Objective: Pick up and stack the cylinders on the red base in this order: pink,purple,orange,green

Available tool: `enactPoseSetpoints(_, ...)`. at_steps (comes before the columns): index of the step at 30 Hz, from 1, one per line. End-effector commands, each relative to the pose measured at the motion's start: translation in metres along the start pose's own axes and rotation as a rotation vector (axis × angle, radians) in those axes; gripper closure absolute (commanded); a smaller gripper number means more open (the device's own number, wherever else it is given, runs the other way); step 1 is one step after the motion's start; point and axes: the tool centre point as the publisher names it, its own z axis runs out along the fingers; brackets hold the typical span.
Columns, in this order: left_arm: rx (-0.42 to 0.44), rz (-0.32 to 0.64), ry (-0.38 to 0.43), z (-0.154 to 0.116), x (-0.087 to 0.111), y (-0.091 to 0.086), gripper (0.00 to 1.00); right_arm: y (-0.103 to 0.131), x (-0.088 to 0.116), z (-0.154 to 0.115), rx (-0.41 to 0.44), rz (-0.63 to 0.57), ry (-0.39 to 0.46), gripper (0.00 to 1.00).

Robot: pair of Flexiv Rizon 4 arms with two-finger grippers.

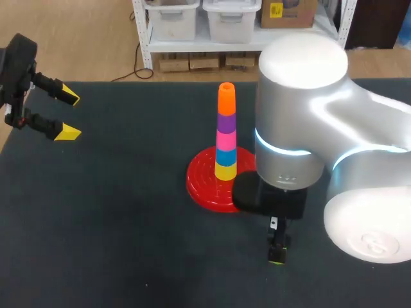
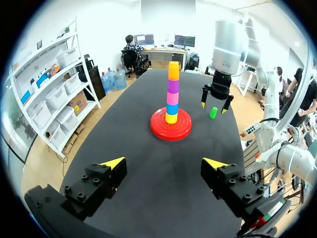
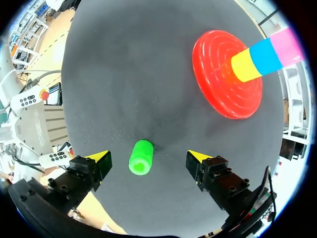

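- Our right gripper [image 3: 148, 158] hangs over the dark table [image 1: 115, 224] with its yellow-tipped fingers spread wide and nothing held.
- The green cylinder [image 3: 141, 157] stands upright on the table, down between those two fingers, with a gap to each of them.
- Ahead of the right gripper's fingers and off to one side stands the red base [image 3: 218, 64], well apart from the green cylinder.
- On the base a stack stands upright: a yellow cylinder [image 1: 225, 171] at the bottom, then a blue cylinder [image 1: 225, 156], the pink cylinder [image 1: 225, 139], the purple cylinder [image 1: 225, 122] and the orange cylinder [image 1: 226, 99] on top.
- Our left gripper [image 2: 163, 162] is at the left side of the table, its fingers wide apart and empty.
- The base and its stack stand well ahead of the left gripper's fingers, with the right gripper and the green cylinder just beyond them.
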Motion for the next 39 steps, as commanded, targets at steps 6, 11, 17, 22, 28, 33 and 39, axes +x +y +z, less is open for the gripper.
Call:
enactPoseSetpoints(6,-0.001,0.004,-0.005,0.0,0.002,0.0,0.0,-0.002,-0.003,0.004,-0.006,0.003,0.019,0.19)
enactPoseSetpoints(11,-0.001,0.004,-0.005,0.0,0.002,0.0,0.0,-0.002,-0.003,0.005,-0.006,0.011,0.03,0.89)
enactPoseSetpoints(17,-0.001,0.004,-0.005,0.0,0.002,0.0,0.0,-0.005,-0.002,-0.002,-0.005,0.016,0.031,1.0)
enactPoseSetpoints(22,-0.001,0.004,-0.005,0.0,0.002,0.0,0.0,-0.014,-0.005,-0.035,0.022,0.04,-0.001,1.0)
enactPoseSetpoints(28,-0.001,0.004,-0.005,0.0,0.002,0.0,0.0,-0.027,-0.008,-0.079,0.06,0.1,-0.012,1.0)
enactPoseSetpoints(33,-0.001,0.004,-0.005,0.0,0.002,0.0,0.0,-0.049,-0.014,-0.13,0.076,0.177,-0.03,1.0)
enactPoseSetpoints(39,-0.001,0.004,-0.005,0.0,0.002,0.0,0.0,-0.079,-0.018,-0.189,0.128,0.244,-0.035,1.0)
